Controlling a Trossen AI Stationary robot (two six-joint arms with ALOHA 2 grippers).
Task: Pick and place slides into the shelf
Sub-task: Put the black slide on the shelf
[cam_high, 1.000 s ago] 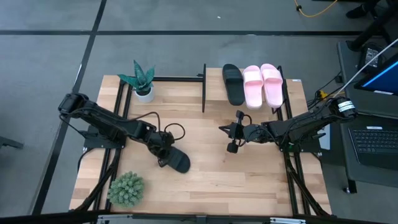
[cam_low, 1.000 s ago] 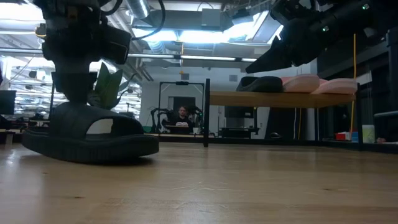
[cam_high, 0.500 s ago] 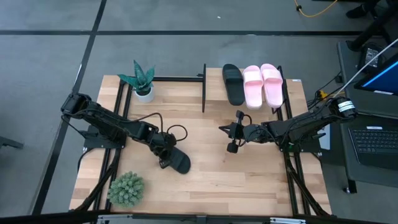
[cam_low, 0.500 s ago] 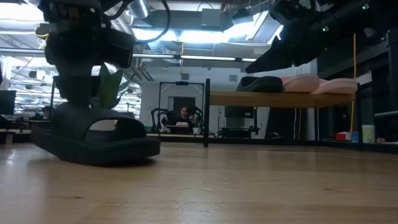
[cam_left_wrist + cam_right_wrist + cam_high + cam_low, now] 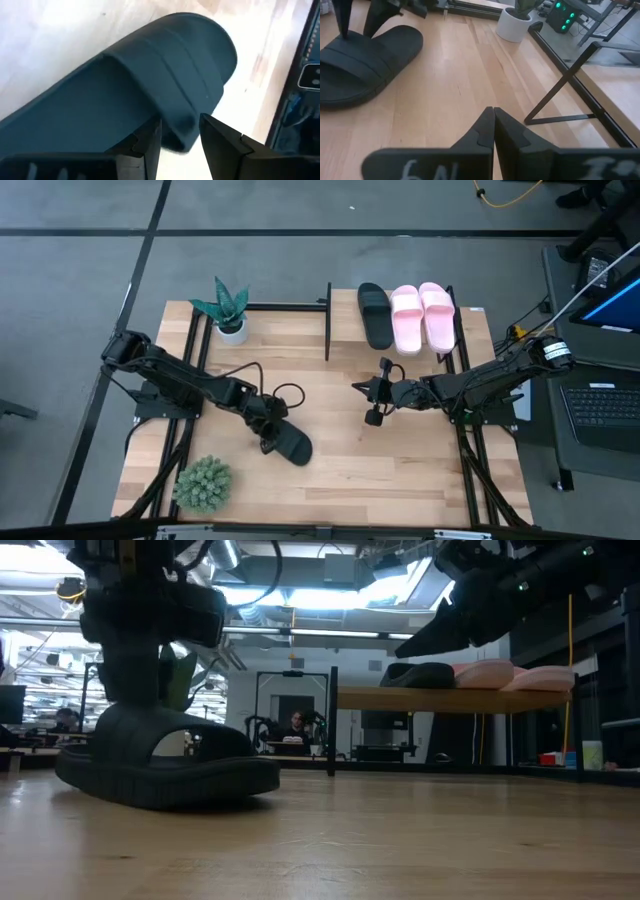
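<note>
One black slide [image 5: 293, 446] lies sole-down on the tabletop left of centre, also in the low view [image 5: 165, 755]. My left gripper [image 5: 268, 430] stands over it, fingers down on its side at the strap. The shelf [image 5: 470, 320], a raised light-wood board at the far right, carries the other black slide [image 5: 375, 315] and the pale pink pair [image 5: 407, 318] [image 5: 437, 315], all lying flat. My right gripper [image 5: 375, 402] hovers shut and empty over mid-table, below the shelf in the high view. My left gripper [image 5: 180, 127] has the black slide's side edge where the strap joins the sole [image 5: 182, 117] between its two fingers. It comes from above, pointing down. The sole rests on the table [image 5: 165, 790].
A white-potted plant [image 5: 228, 308] stands at the far left, and a spiky green plant [image 5: 203, 483] at the near left corner. A black upright post [image 5: 328, 320] borders the shelf's left side. Bare tabletop [image 5: 400, 470] lies between the arms and along the near edge.
My left gripper has moved toward the table's right and near edges. The black slide has slid along the table with it, staying sole-down.
</note>
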